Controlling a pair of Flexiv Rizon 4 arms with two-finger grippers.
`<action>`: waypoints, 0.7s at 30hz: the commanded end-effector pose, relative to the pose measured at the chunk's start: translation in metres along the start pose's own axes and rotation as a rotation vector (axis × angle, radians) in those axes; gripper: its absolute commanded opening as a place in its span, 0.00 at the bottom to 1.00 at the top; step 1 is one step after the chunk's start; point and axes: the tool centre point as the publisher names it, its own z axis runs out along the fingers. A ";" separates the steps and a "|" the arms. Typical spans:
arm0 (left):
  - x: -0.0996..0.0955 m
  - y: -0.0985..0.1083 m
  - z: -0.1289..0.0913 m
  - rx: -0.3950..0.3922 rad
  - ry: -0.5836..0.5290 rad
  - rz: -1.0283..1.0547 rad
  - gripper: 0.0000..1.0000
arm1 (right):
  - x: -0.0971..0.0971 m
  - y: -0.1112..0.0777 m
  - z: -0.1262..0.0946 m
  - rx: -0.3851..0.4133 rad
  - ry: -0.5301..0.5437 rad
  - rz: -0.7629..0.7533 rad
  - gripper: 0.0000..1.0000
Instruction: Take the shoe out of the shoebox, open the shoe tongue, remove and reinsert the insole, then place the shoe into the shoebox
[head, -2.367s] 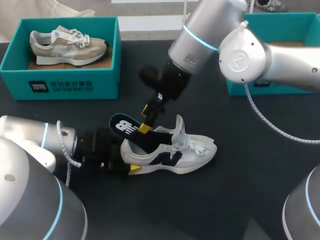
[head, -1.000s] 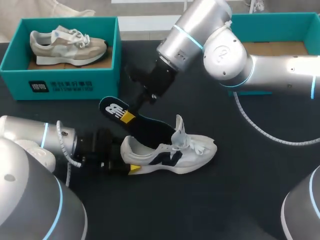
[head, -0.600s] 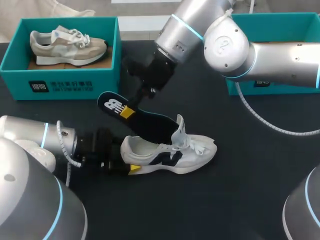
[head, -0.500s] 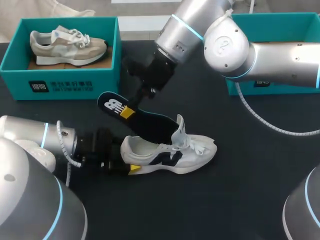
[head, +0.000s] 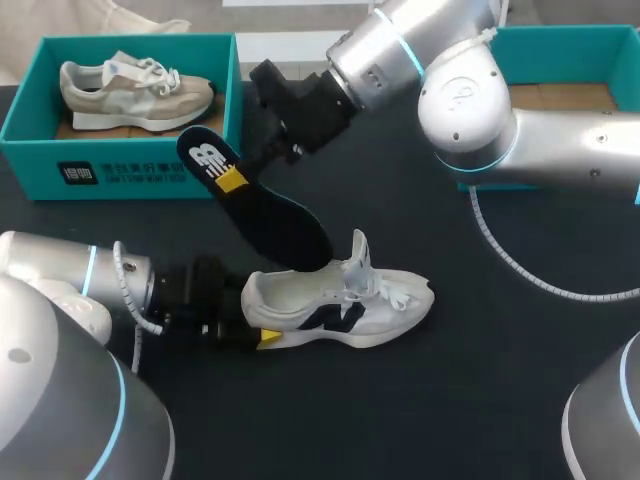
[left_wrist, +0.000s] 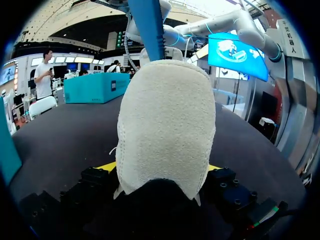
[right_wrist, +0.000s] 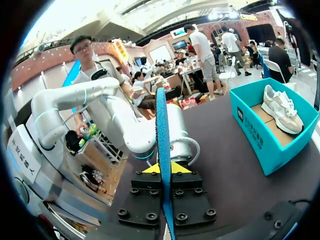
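Lifted and drawn back toward the far left, the right arm now holds the dark navy foam insole (head: 262, 208) higher and steeper than a moment ago, when its front half lay inside the shoe. Its white-logo heel end is raised in front of a teal box, and its toe end hangs just over the shoe's opening; whether the two touch cannot be told. The right tool (head: 232, 180) is clamped on the insole near the heel, one yellow tip showing on the upper face. In the right wrist view the insole (right_wrist: 161, 125) stands edge-on, pinched between the two yellow tips of that tool (right_wrist: 163, 168).

Below it, the white sneaker (head: 338, 303) with a navy side logo and loose white laces lies on the black worktop (head: 450, 400), toe toward the right, tongue pulled up. The left tool (head: 262, 337) grips its heel; in the left wrist view the pale suede heel of the sneaker (left_wrist: 165, 125) fills the space between the fingers of that tool (left_wrist: 160, 172), a yellow tip pressed against each side.

At the far right, partly behind the right arm, stands a teal cardboard shoebox (head: 580, 35) with a brown floor. At the far left, a second teal shoebox (head: 120, 165) holds a beige sneaker (head: 135, 90).
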 end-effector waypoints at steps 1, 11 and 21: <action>0.000 0.001 0.001 -0.003 0.001 -0.001 0.00 | 0.017 0.005 -0.014 -0.277 0.012 0.039 0.00; 0.000 0.001 0.001 -0.003 0.001 -0.001 0.00 | 0.046 0.033 -0.052 -0.395 0.011 0.104 0.00; 0.000 0.001 0.001 -0.003 0.001 -0.001 0.00 | 0.081 0.042 -0.083 -0.401 0.005 0.157 0.00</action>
